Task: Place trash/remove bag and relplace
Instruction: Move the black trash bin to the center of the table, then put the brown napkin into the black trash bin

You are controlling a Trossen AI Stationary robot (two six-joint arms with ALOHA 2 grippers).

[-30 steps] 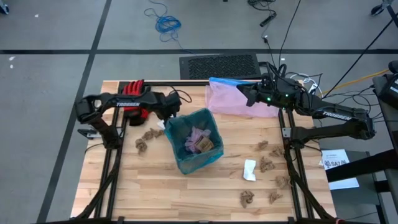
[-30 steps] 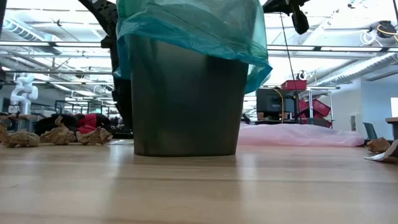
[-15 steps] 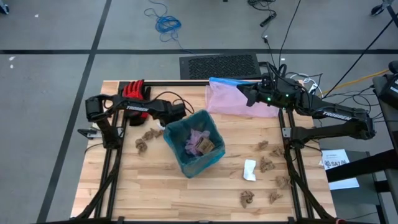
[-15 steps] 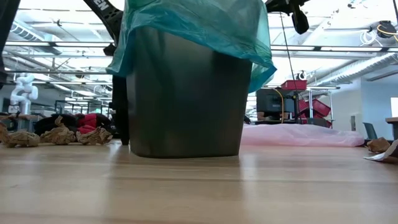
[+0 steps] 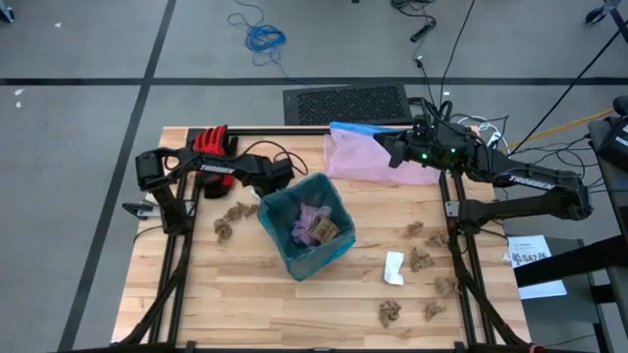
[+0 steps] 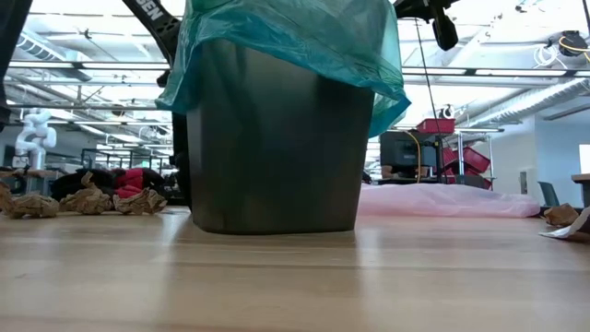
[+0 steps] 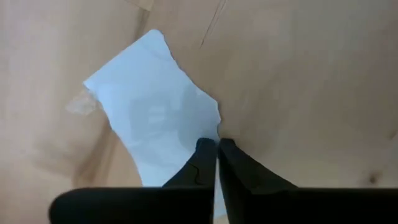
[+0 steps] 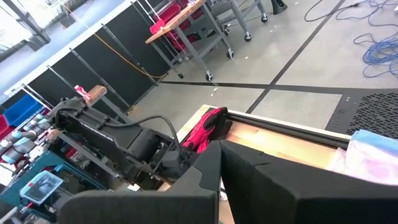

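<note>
Black fingers [image 7: 202, 163] of the left gripper [image 5: 278, 182] pressed flat together just above the worktop, beside the bin's back-left corner. Probably a bid to pick up the white paper scrap there. Grip on the paper unclear in the left wrist view, so a catch not confirmed; beyond the tips there, only pale wood and the white scrap [image 7: 155, 112].

Bag seated in the grey bin [image 6: 272, 148] near the middle of the worktop [image 5: 294, 304], cuff draped loosely down the outside, trash [image 5: 312, 226] already dropped in. More crumpled paper [image 5: 234, 211] lying loose just beside the bin and farther off toward the right side.

Right gripper [image 5: 391, 149] parked well apart, fingers closed on nothing, hovering over the pale pink bag [image 5: 358, 162] at the worktop's far edge, presumably the replacement liner, kept within reach.

Against a second earlier: left arm pushed in closer to the bin, its fingers gone from spread wide to shut, bin nudged slightly askew in the low view. Right arm and pink bag unchanged.
</note>
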